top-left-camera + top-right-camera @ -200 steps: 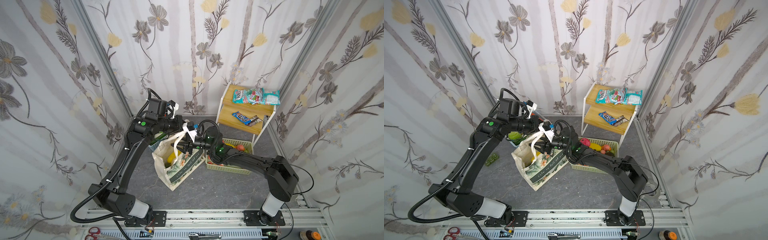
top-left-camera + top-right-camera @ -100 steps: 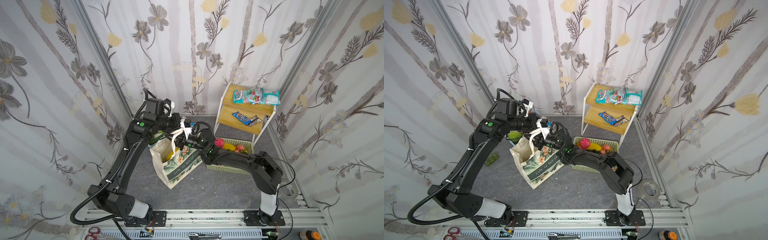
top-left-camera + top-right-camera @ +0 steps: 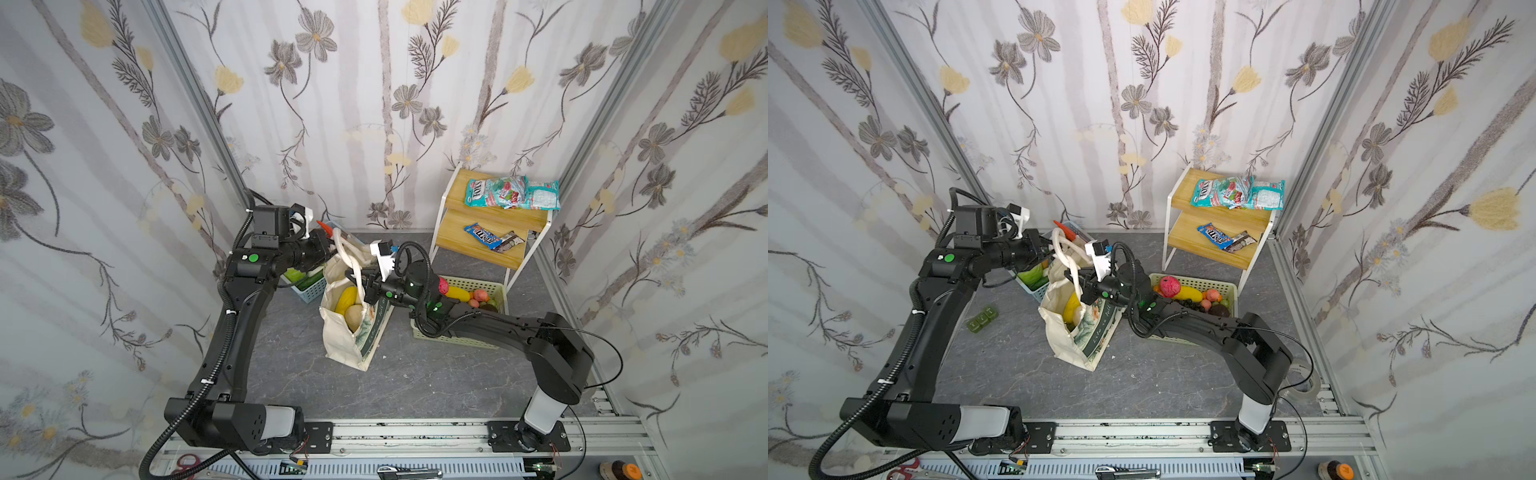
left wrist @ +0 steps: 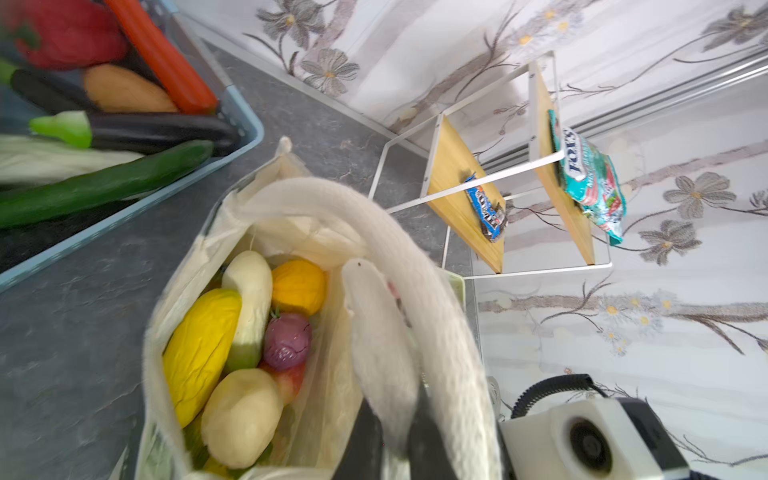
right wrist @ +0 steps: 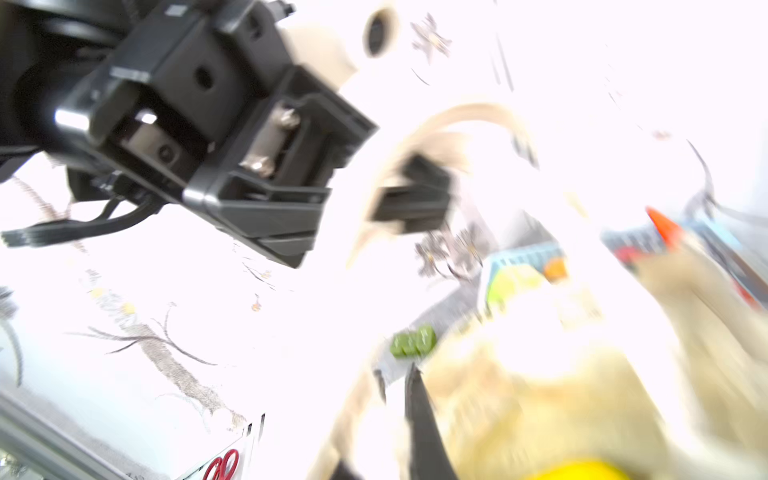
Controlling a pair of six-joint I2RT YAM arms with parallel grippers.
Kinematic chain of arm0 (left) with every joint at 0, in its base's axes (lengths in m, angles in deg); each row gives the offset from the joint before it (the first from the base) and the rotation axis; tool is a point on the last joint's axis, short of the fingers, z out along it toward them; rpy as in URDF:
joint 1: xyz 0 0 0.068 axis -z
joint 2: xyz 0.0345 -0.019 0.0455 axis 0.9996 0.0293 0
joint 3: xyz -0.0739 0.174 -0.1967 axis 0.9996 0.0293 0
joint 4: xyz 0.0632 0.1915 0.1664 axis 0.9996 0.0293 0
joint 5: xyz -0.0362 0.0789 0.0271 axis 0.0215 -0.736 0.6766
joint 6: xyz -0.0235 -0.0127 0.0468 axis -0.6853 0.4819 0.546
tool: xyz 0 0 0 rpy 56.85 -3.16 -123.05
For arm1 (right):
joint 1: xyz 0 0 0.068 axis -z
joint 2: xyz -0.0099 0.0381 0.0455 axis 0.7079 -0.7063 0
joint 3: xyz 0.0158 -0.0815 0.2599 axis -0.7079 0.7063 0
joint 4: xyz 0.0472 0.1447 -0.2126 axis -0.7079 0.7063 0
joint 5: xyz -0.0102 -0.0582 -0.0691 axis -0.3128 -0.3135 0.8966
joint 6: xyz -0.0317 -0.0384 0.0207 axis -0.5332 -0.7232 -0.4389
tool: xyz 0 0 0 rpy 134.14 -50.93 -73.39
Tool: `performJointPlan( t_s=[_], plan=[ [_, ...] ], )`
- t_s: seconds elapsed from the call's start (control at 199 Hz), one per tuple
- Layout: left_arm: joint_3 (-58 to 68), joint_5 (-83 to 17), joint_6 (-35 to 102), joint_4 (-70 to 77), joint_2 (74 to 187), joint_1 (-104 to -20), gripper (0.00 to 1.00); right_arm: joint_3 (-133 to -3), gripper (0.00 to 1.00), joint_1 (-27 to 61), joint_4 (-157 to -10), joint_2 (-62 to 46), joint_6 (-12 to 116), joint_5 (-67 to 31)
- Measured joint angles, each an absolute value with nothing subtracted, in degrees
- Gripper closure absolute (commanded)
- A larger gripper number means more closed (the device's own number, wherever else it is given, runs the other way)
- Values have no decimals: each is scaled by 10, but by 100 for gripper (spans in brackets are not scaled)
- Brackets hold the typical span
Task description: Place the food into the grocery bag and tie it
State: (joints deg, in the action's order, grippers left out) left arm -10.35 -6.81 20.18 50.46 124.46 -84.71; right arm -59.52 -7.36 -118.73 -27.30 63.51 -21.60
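Note:
The cream grocery bag [image 3: 347, 332] [image 3: 1073, 332] stands open on the grey floor between the arms. Inside lies the food: a yellow oblong fruit [image 4: 199, 349], a pale white-green vegetable [image 4: 249, 299] and a round orange [image 4: 298, 286], with a beige potato and a purple piece beside them. My left gripper [image 4: 392, 419] is shut on one cream handle [image 4: 374, 332] and holds it up over the bag's far side [image 3: 332, 249]. My right gripper [image 3: 354, 277] [image 5: 397, 374] sits at the bag's mouth. It looks shut on the other handle strap [image 3: 358, 266], though the right wrist view is blurred.
A blue basket [image 3: 309, 293] of vegetables stands behind the bag, under the left arm. A pale green basket [image 3: 496, 286] of produce lies under the right arm. A wooden shelf rack [image 3: 457, 232] at the back right carries teal packets [image 3: 511, 193] and a blue packet [image 3: 482, 235]. A green block [image 3: 982, 319] lies on the floor.
My right gripper has shut on the handle strap at the bag's mouth. The bag has shifted a little to the right. The left gripper stays shut.

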Motion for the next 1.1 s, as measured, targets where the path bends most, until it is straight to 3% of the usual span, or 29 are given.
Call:
performJointPlan(
  t_s=[0.236, 0.572, 0.898, 0.948, 1.003, 1.103],
  plan=[
    [29, -96, 205, 479, 1225, -910, 100, -521, 100, -33, -1063, -181, 730, -103],
    [96, -160, 211, 485, 1288, -946, 100, -417, 100, 25, -1029, -98, 816, -90],
    [145, -169, 186, 446, 1311, -935, 100, -380, 100, 61, -1039, -135, 845, -118],
    [144, -183, 186, 442, 1313, -926, 93, -387, 100, 63, -1037, -142, 845, -118],
    [142, -195, 186, 443, 1318, -918, 77, -397, 100, 66, -1033, -150, 845, -118],
    [132, -220, 187, 449, 1317, -907, 48, -415, 89, 73, -1015, -156, 838, -117]
  ],
)
